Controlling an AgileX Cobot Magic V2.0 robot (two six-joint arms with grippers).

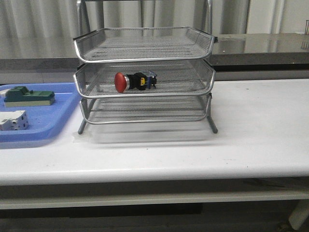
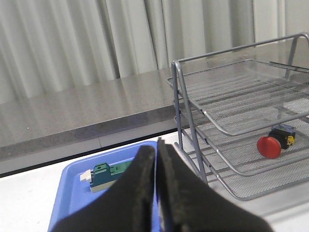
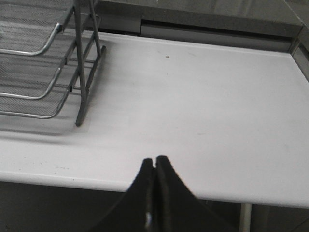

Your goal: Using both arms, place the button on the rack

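The button (image 1: 134, 81) lies on its side in the middle tier of the silver wire rack (image 1: 145, 48), red head to the left; the left wrist view shows the button (image 2: 272, 144) in the same tier of the rack (image 2: 231, 101). Neither arm appears in the front view. My left gripper (image 2: 156, 145) is shut and empty, held above the blue tray, well away from the rack. My right gripper (image 3: 155, 160) is shut and empty, near the table's front edge, to the right of the rack (image 3: 48, 72).
A flat blue tray (image 1: 43, 125) sits left of the rack with a green-topped block (image 1: 29, 95) and a white block (image 1: 12, 121) in it. The white table (image 1: 260, 125) stretches to the right. A grey counter and curtain stand behind.
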